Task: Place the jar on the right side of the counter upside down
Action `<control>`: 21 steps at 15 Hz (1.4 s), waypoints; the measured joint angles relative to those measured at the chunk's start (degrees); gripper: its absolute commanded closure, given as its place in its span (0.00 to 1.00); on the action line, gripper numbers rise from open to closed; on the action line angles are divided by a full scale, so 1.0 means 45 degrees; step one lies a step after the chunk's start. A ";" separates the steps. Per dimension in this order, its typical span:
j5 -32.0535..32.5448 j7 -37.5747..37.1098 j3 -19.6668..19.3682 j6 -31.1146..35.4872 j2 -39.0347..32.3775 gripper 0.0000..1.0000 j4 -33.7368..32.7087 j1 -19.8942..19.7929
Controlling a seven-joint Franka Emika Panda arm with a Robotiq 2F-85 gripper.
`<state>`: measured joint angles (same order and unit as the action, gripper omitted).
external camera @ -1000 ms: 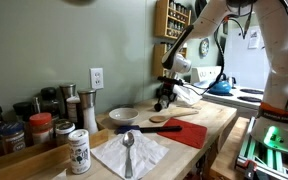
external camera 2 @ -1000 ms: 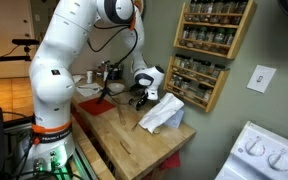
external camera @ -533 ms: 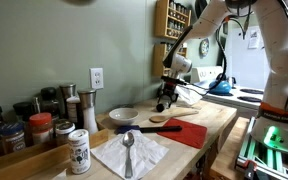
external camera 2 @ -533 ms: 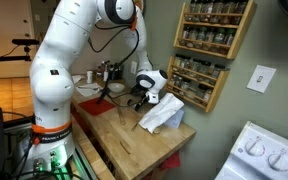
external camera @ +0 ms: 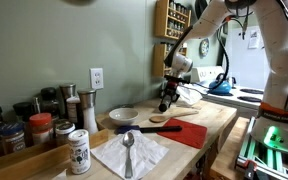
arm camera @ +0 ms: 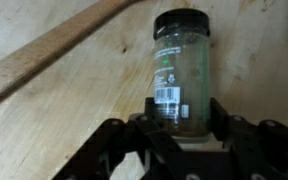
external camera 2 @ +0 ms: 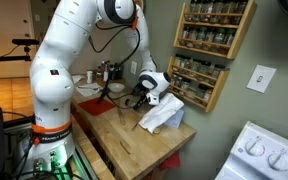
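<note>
One check first: where do we have the jar? (Operator)

Clenched at its base end in the gripper. The black lid points away from the wrist, toward the counter. We cannot tell whether the lid touches the wood. (Checker)

How do we set it down well? (Operator)

We judge a slow, straight descent best, with the jar axis vertical so the lid lands flat. We steer clear of the wooden strip and, in an exterior view, the white cloth near the landing spot. We release only once the lid bears fully, because a slim jar on its lid tips easily. (Checker)
</note>
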<state>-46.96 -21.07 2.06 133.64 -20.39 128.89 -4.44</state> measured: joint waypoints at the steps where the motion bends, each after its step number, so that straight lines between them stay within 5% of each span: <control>1: 0.0003 -0.0001 -0.0033 -0.0185 0.0111 0.72 -0.0007 0.0028; 5: 0.0640 -0.1244 -0.0254 -0.0456 0.1177 0.72 0.0153 0.0530; 10: 0.3358 -0.6103 -0.0459 0.0600 0.2818 0.72 0.0900 0.1590; 15: 0.7287 -1.1030 -0.0447 0.1923 0.3400 0.72 0.1630 0.2092; 21: 1.3154 -1.6897 -0.1808 0.1714 0.3494 0.72 0.1546 0.3293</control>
<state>12.23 -97.11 -6.08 141.35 -4.66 135.85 10.38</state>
